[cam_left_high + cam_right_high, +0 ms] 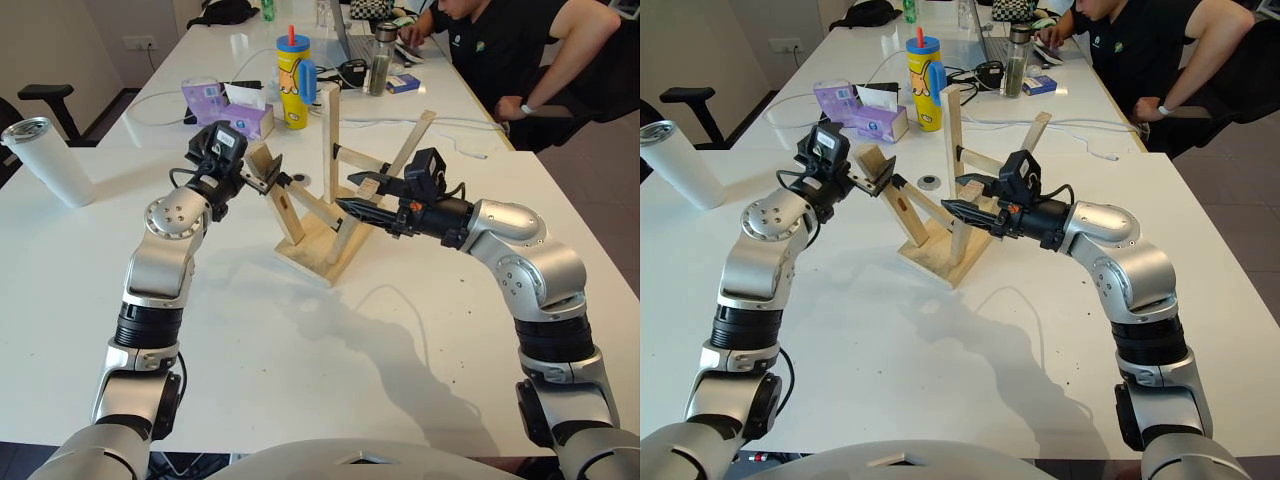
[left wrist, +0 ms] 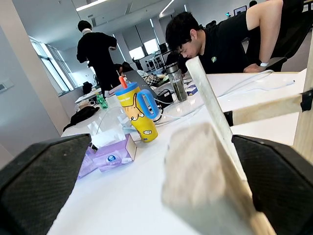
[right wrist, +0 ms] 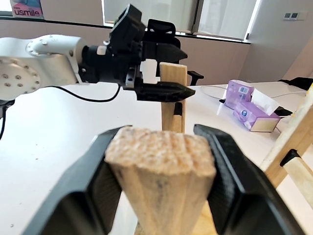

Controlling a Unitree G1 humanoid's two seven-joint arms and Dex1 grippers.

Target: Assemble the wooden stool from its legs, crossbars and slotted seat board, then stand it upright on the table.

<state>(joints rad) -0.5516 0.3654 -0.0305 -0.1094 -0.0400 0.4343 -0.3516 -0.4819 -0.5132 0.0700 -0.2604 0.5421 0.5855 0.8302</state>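
Observation:
The part-built wooden stool stands upside down mid-table, its slotted seat board (image 1: 318, 258) resting on the tabletop with legs and crossbars (image 1: 372, 160) sticking up and back. My left gripper (image 1: 262, 172) is open around the top end of the left leg (image 2: 205, 181), one finger on each side. My right gripper (image 1: 362, 210) comes in from the right and is shut on the end of another leg (image 3: 159, 156), high above the seat board. A tall leg (image 1: 331, 130) stands upright between the two grippers.
A white tumbler (image 1: 45, 160) stands at the far left. Behind the stool are purple tissue packs (image 1: 215, 100), a yellow cup (image 1: 295, 85), a dark bottle (image 1: 380, 60) and cables. A person sits at the back right. Bare table lies in front.

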